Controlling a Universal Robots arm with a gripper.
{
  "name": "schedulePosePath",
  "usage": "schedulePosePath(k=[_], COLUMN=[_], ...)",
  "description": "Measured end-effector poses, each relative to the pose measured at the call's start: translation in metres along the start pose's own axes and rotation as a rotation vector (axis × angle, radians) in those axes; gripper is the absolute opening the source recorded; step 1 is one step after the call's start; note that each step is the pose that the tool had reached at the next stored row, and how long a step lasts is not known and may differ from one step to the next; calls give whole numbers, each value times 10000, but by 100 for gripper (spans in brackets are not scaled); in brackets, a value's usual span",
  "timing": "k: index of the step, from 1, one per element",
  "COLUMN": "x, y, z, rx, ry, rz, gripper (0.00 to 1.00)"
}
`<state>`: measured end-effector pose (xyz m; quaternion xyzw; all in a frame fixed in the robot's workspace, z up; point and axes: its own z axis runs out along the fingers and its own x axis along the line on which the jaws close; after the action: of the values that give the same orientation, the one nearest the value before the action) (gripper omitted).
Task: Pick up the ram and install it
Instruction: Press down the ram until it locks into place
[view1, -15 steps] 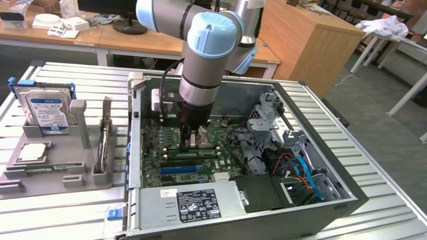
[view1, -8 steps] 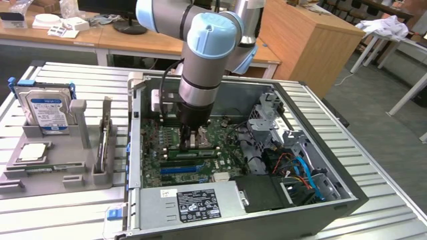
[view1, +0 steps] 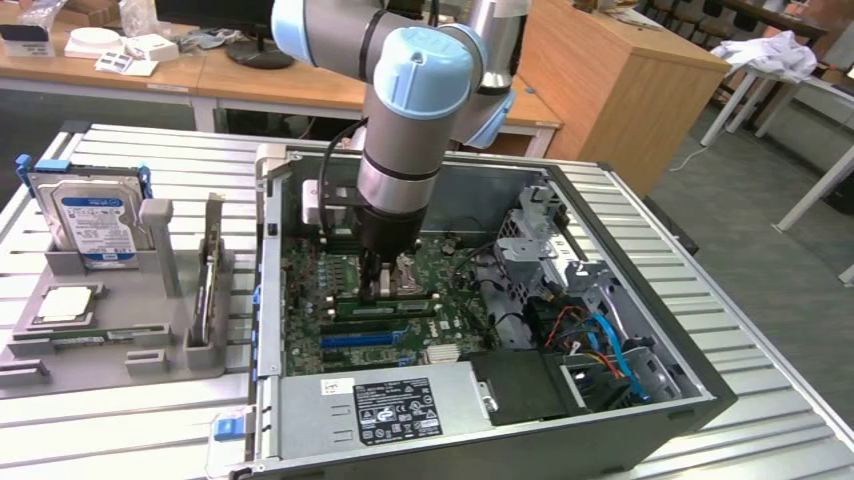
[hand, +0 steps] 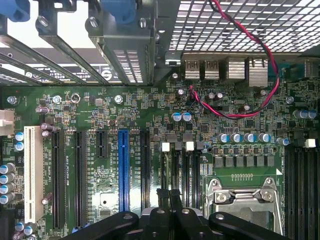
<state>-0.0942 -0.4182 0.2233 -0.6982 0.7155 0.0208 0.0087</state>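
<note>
Claw (hand: 169, 200) is sitting fully closed, holding nothing visible, over the motherboard (hand: 150, 125) memory slots (hand: 180, 170); squaring to slot before pressing matters.

An open computer case (view1: 534, 440) is lying on a slatted table (view1: 747, 420), motherboard (view1: 400, 310) inside. A drive (view1: 91, 215) is standing in a holder (view1: 94, 330), apparently, toward the exterior view's left.
</note>
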Motion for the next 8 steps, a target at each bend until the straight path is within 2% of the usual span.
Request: schedulePosePath(k=[8], x=[0], y=[1], z=[7], rx=[6], ry=[-2], rz=[0], gripper=[11])
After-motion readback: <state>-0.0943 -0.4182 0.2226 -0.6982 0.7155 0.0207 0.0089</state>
